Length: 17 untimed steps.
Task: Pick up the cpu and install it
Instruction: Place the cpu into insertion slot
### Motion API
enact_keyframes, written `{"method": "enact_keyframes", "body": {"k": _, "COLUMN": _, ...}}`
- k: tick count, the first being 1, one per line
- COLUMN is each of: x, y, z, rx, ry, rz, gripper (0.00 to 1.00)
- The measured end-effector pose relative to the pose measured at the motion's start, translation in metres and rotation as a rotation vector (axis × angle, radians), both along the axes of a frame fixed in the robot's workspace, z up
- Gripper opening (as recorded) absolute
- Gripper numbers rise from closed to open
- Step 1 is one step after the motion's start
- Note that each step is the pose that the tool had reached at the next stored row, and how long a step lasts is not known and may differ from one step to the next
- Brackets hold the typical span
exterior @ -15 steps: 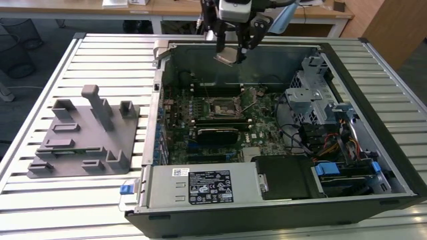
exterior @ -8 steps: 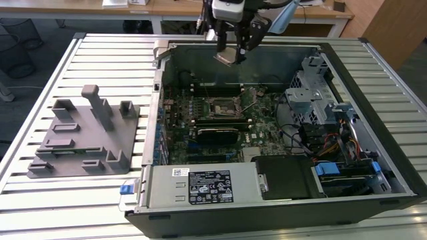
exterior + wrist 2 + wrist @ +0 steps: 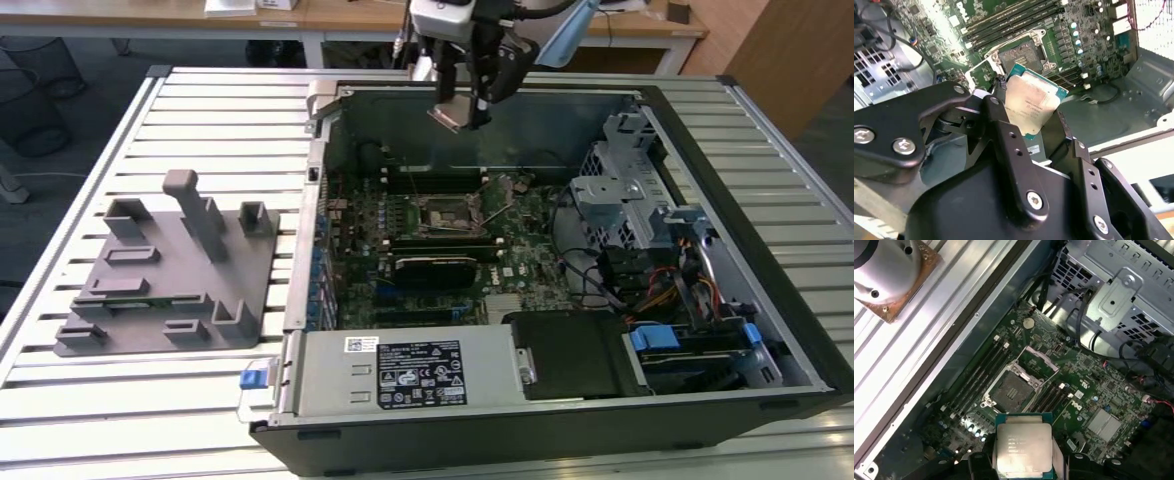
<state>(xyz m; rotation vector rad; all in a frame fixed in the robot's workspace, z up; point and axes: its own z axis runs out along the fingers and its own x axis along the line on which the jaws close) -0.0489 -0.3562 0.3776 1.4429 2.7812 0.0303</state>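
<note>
The tool's (image 3: 1030,120) black fingers (image 3: 1004,137) lie closest to the lens in the second wrist view. They pinch the cpu (image 3: 1032,106) by two opposite edges, its silver top facing the camera.

Going from the exterior view's left, a grey stand (image 3: 174,270) sits on the slatted bench (image 3: 80,400), well apart from the open case (image 3: 561,430). The tool (image 3: 458,108) hangs over the case's far wall, holding the cpu (image 3: 451,116) tilted and clear of the board. A drive cage (image 3: 638,190) stands at the case's right side.

The socket (image 3: 447,212) lies below the cpu and off toward the near side of the case, with nothing between the two. In the first wrist view the cpu (image 3: 1022,447) sits square to the picture. The socket (image 3: 1011,390) runs diagonally there, its plate (image 3: 1041,357) swung open. By that view, the cpu looks turned against the socket's sides rather than lined up with them.

The finger faces that grip the cpu are hidden behind it, and so is its underside. Its lower edge is cut off in the first wrist view. The socket's pins and any corner mark are too small to make out.
</note>
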Motion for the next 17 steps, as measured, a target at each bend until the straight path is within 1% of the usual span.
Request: {"method": "enact_keyframes", "body": {"k": 17, "x": 0.0000, "y": 0.0005, "z": -0.0014, "rx": -0.0010, "ry": 0.0000, "rz": -0.243, "gripper": 0.53}}
